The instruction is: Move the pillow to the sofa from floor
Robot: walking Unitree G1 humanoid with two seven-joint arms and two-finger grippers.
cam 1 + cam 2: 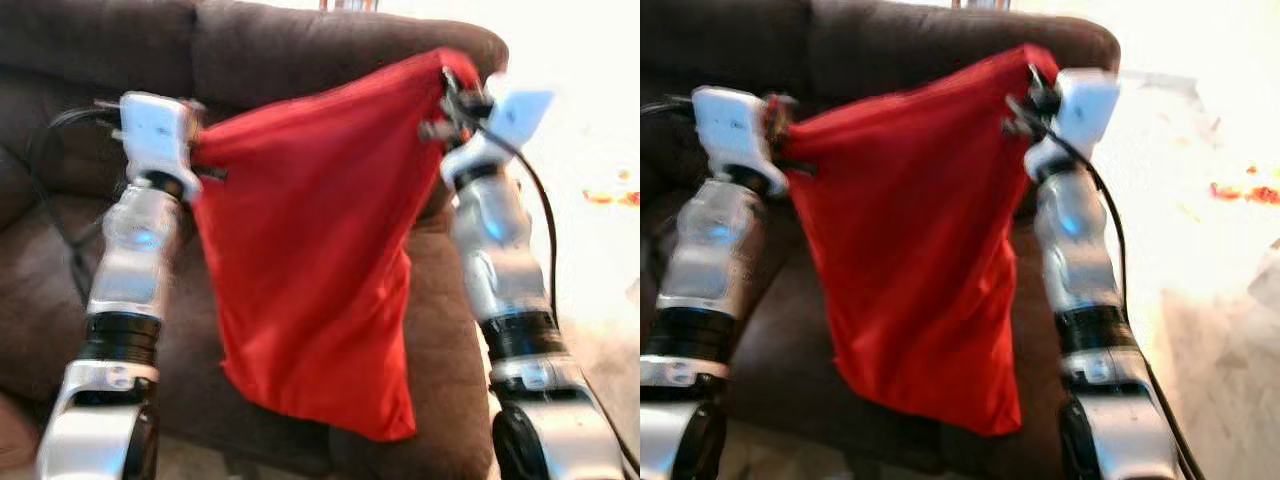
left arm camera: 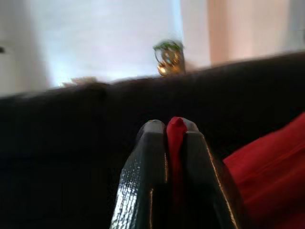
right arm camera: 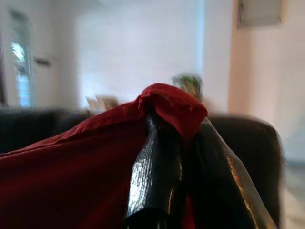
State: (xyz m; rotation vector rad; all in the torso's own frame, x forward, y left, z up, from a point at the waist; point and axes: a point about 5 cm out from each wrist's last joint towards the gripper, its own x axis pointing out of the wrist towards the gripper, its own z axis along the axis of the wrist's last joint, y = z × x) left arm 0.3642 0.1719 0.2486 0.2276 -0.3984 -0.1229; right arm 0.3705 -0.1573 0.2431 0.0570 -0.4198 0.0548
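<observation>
A red pillow (image 1: 310,260) hangs in the air in front of the dark brown sofa (image 1: 90,60), stretched between my two arms. My left gripper (image 2: 172,131) is shut on the pillow's upper left corner, with red cloth pinched between its black fingers (image 2: 143,181). The right gripper (image 3: 177,123) is shut on the upper right corner, which sits higher, level with the sofa's backrest top. The pillow's lower end droops over the sofa seat (image 1: 50,300).
The sofa's backrest (image 2: 71,124) lies just beyond the grippers. A small green and gold ornament (image 2: 169,57) stands behind the sofa. To the right lies pale floor (image 1: 1220,260) with a small orange object (image 1: 1240,192) on it.
</observation>
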